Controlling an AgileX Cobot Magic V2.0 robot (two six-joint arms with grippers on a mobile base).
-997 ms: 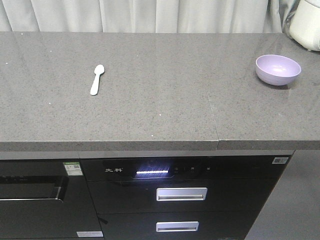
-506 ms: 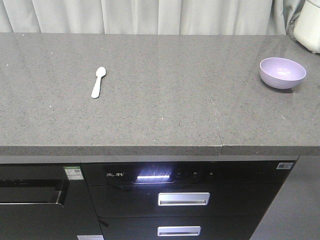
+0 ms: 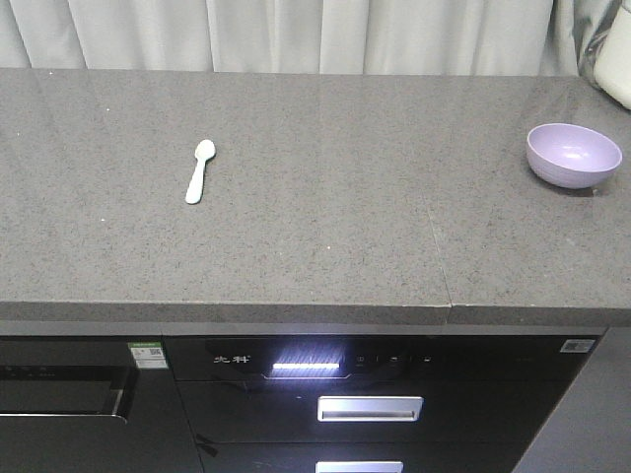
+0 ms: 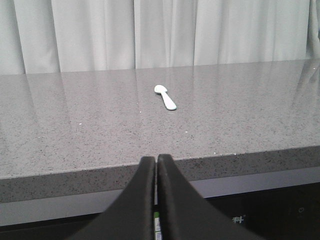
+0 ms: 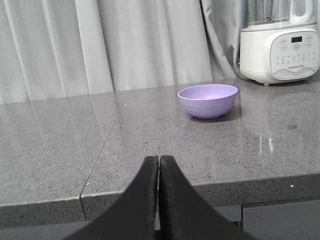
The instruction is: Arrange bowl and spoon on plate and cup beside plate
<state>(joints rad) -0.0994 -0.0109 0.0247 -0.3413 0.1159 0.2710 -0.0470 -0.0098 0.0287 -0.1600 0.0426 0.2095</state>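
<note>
Left gripper: fingers pressed together, nothing held, short of counter front edge, aimed at spoon; right gripper same, closed and empty, facing bowl; spoon flat on left of counter; bowl upright far right, near white appliance; plate, cup not in any view. Likely step: reach-in; open jaws before crossing edge; take bowl by rim, one finger inside; spoon lies thin on stone, so pinch handle low, across its width.

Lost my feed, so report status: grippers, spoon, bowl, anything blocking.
Shut, empty: left gripper, right gripper, short of the counter. There: spoon left, bowl upright far right. No plate or cup in view. Nothing blocking.
</note>
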